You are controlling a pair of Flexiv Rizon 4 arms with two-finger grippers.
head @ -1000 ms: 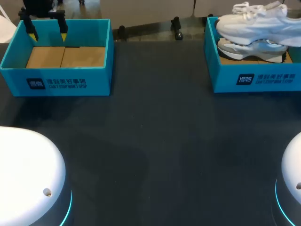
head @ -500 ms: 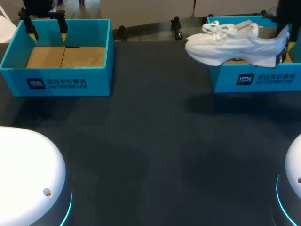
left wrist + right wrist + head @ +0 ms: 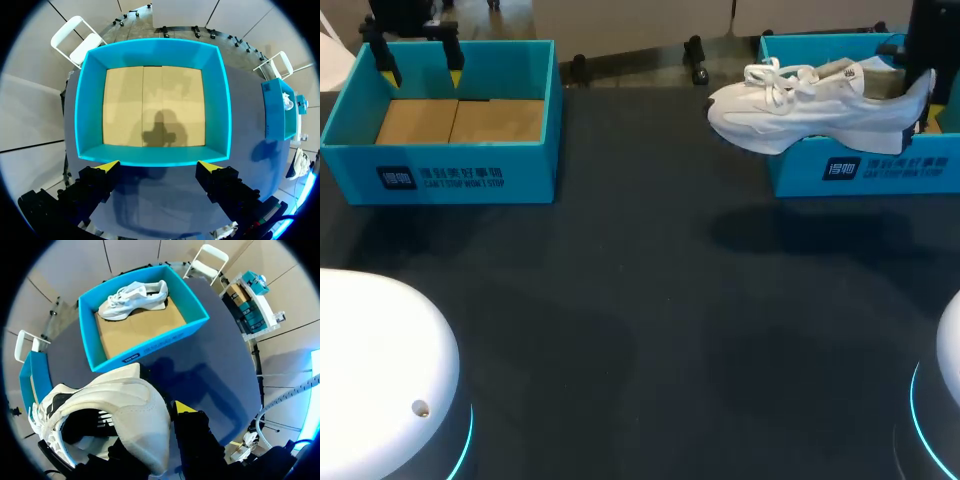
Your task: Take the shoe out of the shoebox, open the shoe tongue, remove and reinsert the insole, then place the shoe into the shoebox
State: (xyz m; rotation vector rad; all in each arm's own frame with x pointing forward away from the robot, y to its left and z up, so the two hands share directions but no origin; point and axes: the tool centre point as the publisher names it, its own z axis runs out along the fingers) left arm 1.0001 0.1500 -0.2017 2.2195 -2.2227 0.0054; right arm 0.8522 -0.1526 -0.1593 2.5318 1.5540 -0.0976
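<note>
At the far left corner of the table, my left jaws hang wide open over the left shoebox (image 3: 152, 155), and nothing is between them. At the far right corner, my right jaws are closed on the heel of the white shoe (image 3: 810, 105). They hold it in the air across the near wall of the right shoebox (image 3: 865, 170), toe toward the table's middle. A second shoe (image 3: 132, 300) lies inside that box. I judge the taking-out nearly done. Setting down, opening the tongue, the insole work and the return all remain.
</note>
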